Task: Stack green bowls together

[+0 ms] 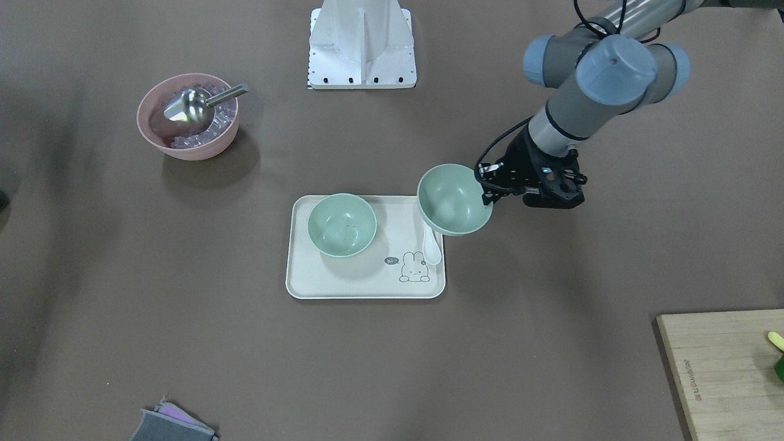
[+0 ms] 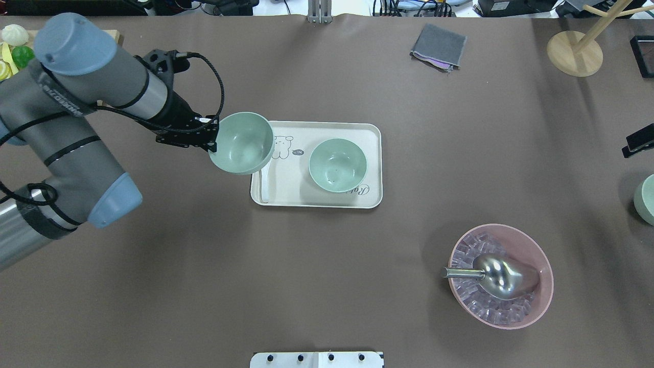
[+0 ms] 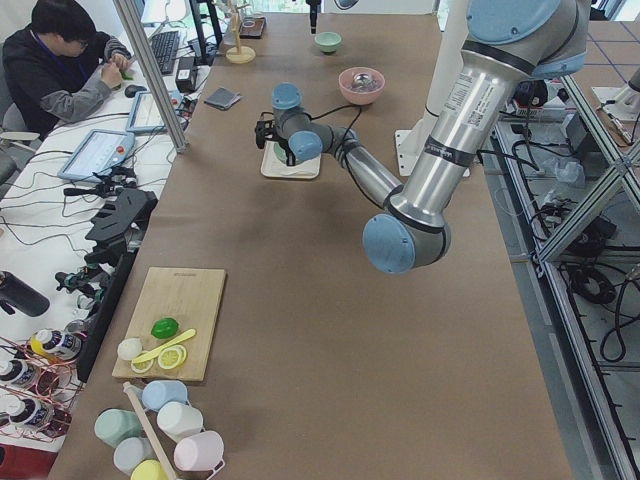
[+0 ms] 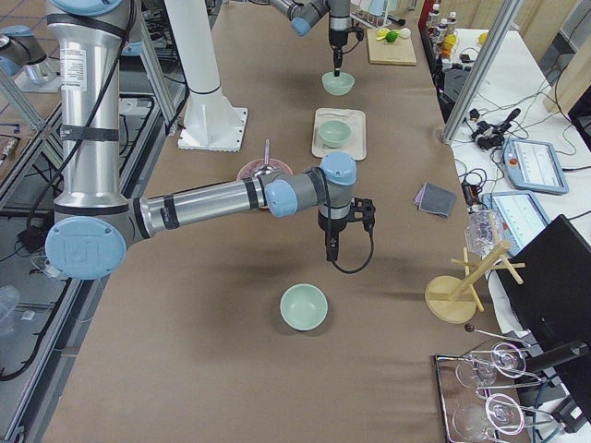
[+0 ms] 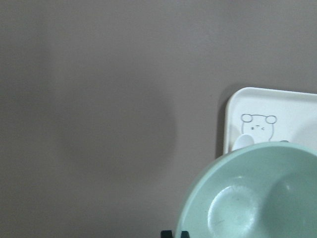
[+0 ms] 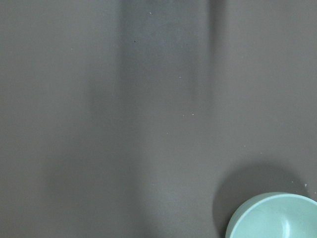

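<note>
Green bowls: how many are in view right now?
3. The lifted bowl is in the left hand over the tray corner; the tray bowl sits on the tray; the third bowl stands on the table near the right arm.

Left arm stretches toward the table's middle, left gripper (image 2: 214, 141) clamped on the rim of 1 green bowl (image 2: 244, 144). Right arm hangs wrist-down at the right; right gripper (image 4: 330, 256) state unclear.
</note>
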Available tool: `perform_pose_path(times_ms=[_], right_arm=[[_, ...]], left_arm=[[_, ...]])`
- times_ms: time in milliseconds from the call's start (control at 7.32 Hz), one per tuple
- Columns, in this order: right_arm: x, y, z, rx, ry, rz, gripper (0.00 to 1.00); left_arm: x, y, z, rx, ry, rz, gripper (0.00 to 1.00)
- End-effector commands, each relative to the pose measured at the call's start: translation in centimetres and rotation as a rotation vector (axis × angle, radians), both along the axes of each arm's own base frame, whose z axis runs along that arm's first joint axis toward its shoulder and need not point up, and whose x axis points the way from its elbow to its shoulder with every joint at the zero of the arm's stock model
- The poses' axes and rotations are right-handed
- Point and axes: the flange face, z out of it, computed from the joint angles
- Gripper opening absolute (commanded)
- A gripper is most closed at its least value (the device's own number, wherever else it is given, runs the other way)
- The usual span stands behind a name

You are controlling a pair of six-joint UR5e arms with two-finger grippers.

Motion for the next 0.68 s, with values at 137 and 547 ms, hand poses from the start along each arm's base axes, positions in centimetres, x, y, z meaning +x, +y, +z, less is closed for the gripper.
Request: perform_pose_path(times_ms=[137, 547], right_arm=[[0.2, 0.1, 0.4, 0.007, 0.021, -0.002, 1.0], [0.3, 0.3, 0.7, 0.009, 0.034, -0.002, 1.0]], left_arm=[[6.1, 1.9, -9.5, -0.076, -0.004, -0.037, 0.0], [13.1, -0.2, -13.6, -0.112, -0.047, -0.087, 0.0]])
